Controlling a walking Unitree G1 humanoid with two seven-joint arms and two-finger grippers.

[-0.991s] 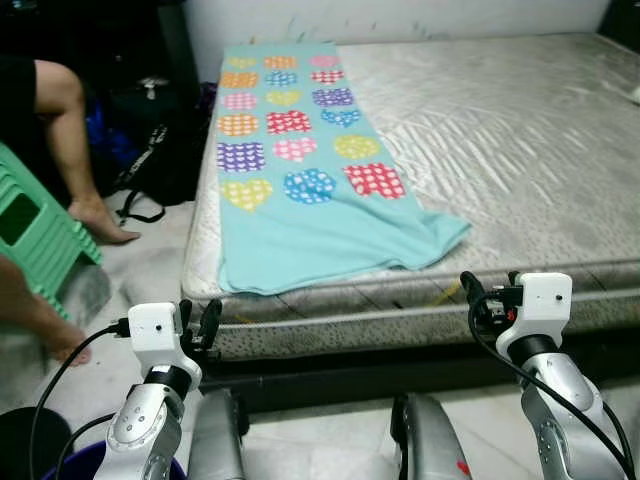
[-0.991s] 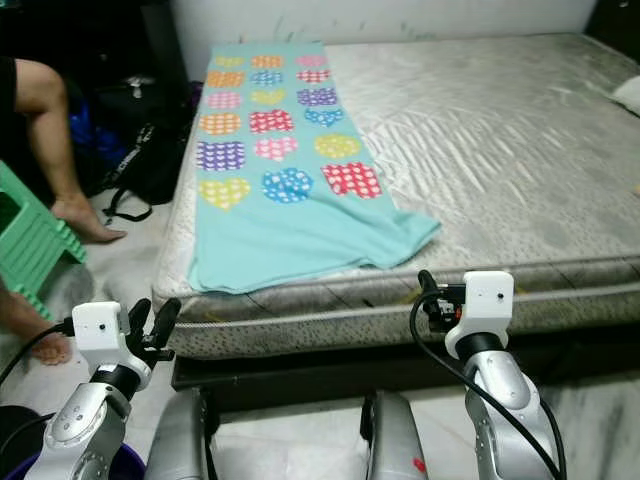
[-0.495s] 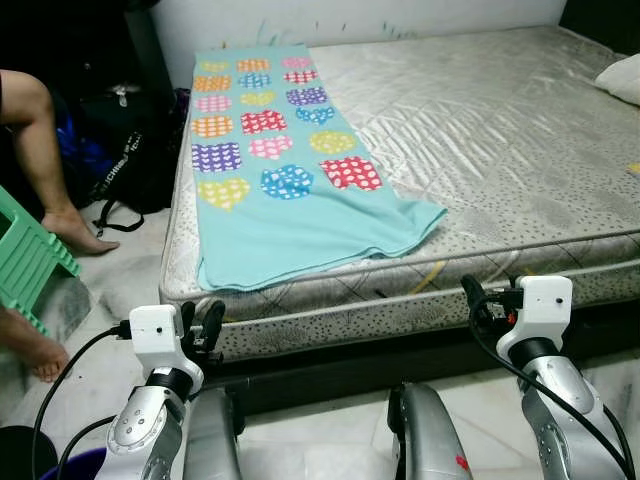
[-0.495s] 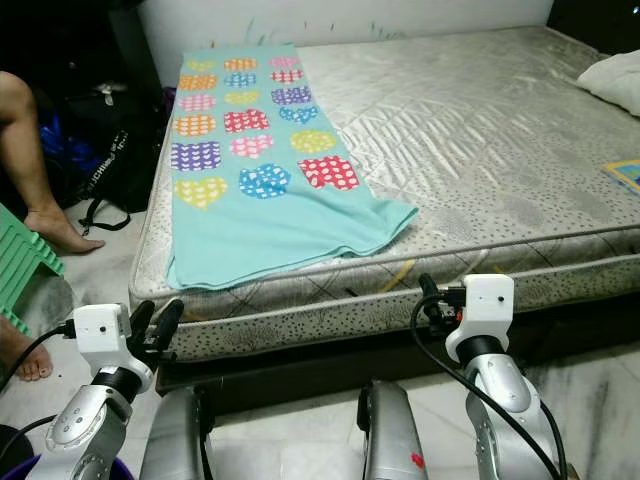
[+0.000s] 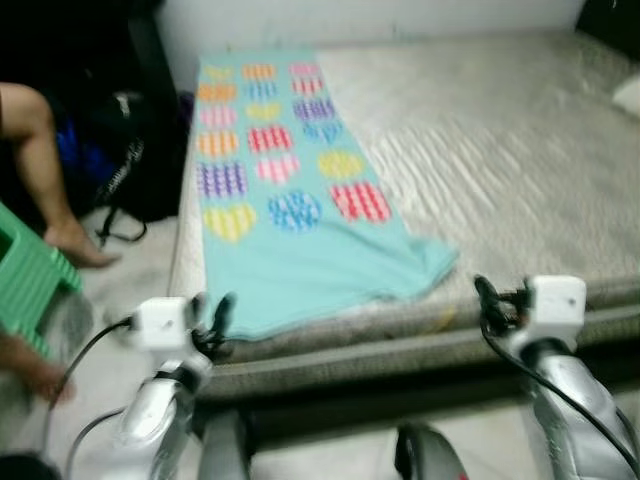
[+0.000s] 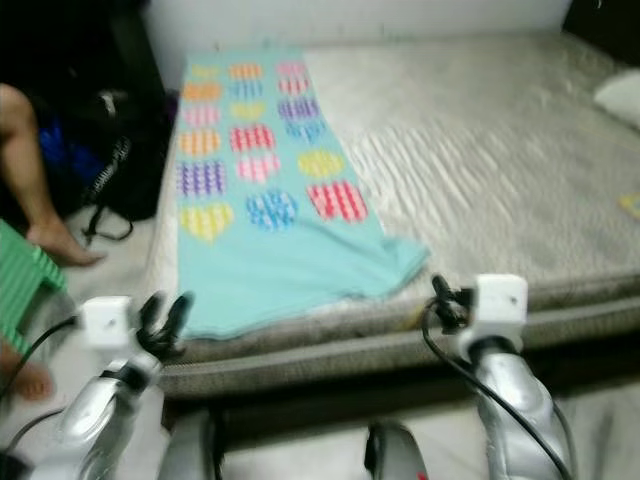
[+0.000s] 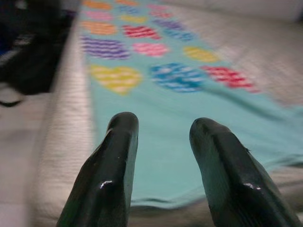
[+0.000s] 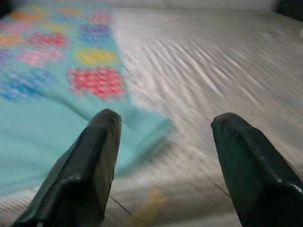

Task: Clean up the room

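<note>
We stand at the near edge of a bed [image 5: 520, 170] whose bare, quilted grey mattress runs away from us; the head views are blurred. A teal blanket [image 5: 290, 220] printed with rows of coloured hearts lies flat along the left part of the mattress, stretching from the far end toward us, its near hem reaching the mattress's near edge and its near right corner lying slightly rumpled.

Our left gripper [image 5: 210, 318] is held up in front of the mattress's near left corner, just below the blanket's near hem and not touching it; in the left wrist view its two black fingers [image 7: 106, 179] stand apart with a gap between them, nothing held, pointing along the blanket. Our right gripper [image 5: 488, 300] is raised before the near edge of the mattress, to the right of the blanket's near corner; in the right wrist view its fingers [image 8: 85, 175] are spread wide with nothing between them, pointed at the bare mattress beside the blanket.

On the floor left of the bed a black bag [image 5: 135, 160] leans near the mattress. Farther left a person's bare leg [image 5: 45, 170] comes down to a foot on the floor, and a green plastic stool [image 5: 25, 275] stands nearer to us. A pale pillow [image 6: 620, 98] shows at the far right edge of the bed.
</note>
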